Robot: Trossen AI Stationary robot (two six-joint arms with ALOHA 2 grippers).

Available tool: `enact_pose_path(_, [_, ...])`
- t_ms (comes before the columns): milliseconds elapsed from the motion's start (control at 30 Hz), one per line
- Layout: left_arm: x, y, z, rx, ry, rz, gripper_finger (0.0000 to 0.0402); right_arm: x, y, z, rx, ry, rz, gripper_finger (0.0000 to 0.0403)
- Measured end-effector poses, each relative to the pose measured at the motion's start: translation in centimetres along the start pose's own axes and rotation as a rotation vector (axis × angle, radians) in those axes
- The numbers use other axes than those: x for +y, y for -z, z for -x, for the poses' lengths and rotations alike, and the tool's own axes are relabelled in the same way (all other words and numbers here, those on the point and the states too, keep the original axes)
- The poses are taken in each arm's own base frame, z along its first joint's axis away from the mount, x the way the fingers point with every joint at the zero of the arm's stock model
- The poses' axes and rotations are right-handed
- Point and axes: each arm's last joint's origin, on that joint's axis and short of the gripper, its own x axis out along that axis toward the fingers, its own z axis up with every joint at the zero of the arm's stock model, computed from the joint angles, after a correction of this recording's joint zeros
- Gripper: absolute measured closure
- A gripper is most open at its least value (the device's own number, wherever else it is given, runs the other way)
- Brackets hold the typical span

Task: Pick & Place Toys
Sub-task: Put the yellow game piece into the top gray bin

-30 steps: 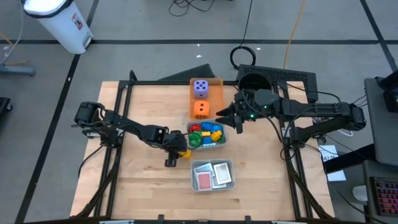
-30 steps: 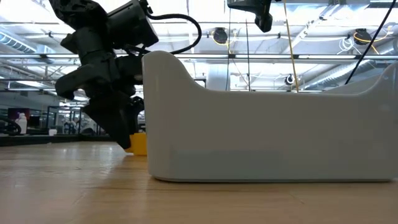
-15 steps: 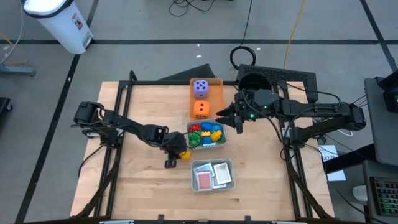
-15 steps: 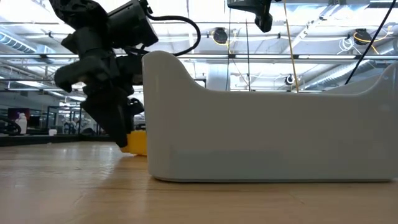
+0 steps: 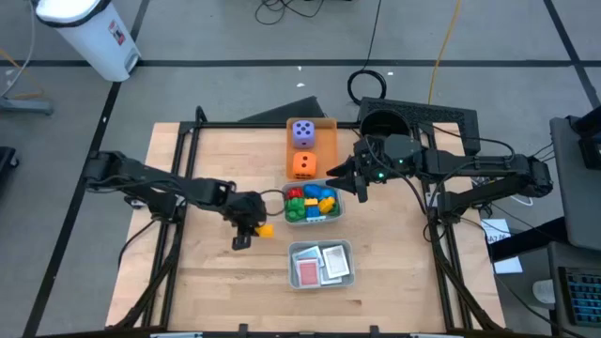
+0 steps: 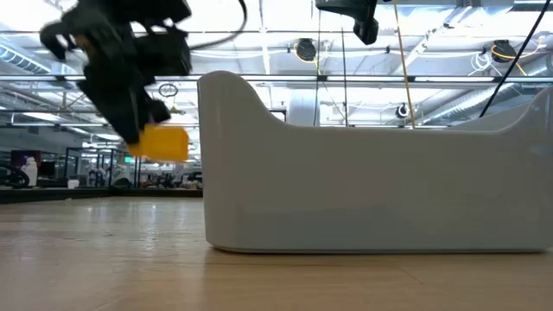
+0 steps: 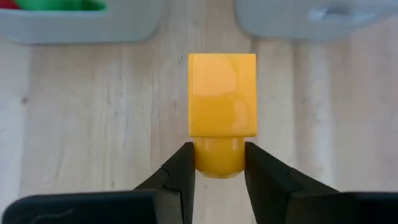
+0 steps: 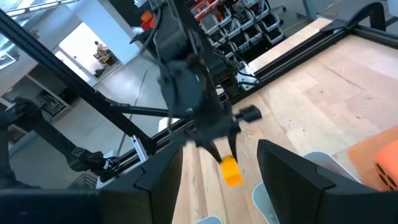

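Observation:
A yellow brick [image 7: 222, 99] hangs above the wooden table, left of the grey tray [image 5: 340, 212] of red, green, blue and yellow bricks; my left gripper [image 5: 252, 223] is shut on it. The brick also shows in the low view [image 6: 160, 142] and the right wrist view [image 8: 230, 169]. A purple die [image 5: 302, 132] and an orange die [image 5: 302, 165] sit on the flat orange tray [image 5: 325, 141]. Pink and white cards [image 5: 319, 265] lie in a second grey tray [image 5: 293, 248]. My right gripper [image 5: 340, 178] stands open, raised beside the brick tray's far right corner. My left gripper pinches the brick's round stud end [image 7: 219, 157] between its two fingers. The fingers slant downward, coming from the table's left. The brick's square body sticks out beyond the fingertips and is lifted clear of the table.
The near grey tray's wall [image 6: 371, 181] fills most of the low view. Bare wood lies to the left and near side of the trays. Black frame rails [image 5: 178, 188] run along the table's sides.
My left gripper has risen and drawn back a little toward the table's left edge, rolling slightly. The yellow brick, which lay on the table beside the brick tray, has come up with it and now hangs clear of the wood.

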Motion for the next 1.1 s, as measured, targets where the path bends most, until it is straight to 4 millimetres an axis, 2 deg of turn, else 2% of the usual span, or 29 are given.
enact_pose_path(133, [-0.5, -0.2, 2.8, -0.121, 0.011, 0.052, 0.0294, 0.1, 0.1, 0.0, 0.003, -0.005, 0.01, 0.0202])
enact_pose_path(267, [-1.1, -1.1, 5.2, -0.325, 0.027, 0.098, 0.0291, 0.5, 0.4, -0.7, 0.003, -0.031, 0.033, 0.0202])
enact_pose_path(500, [-1.4, -3.8, 7.5, -0.684, 0.093, 0.141, 0.0287, 1.1, 1.7, -4.3, -0.024, -0.125, 0.032, 0.0202])
enact_pose_path(700, [-1.4, -5.4, 9.1, -0.905, 0.166, 0.175, 0.0286, 1.8, 2.9, -6.7, -0.053, -0.22, 0.098, 0.0202])
enact_pose_path(900, [-1.4, -5.7, 9.5, -0.958, 0.171, 0.187, 0.0285, 2.1, 2.8, -7.5, -0.161, -0.235, 0.178, 0.0202])
enact_pose_path(1100, [-1.3, -5.7, 9.6, -0.97, 0.154, 0.187, 0.0285, 1.9, 2.4, -7.6, -0.252, -0.154, 0.172, 0.0202])
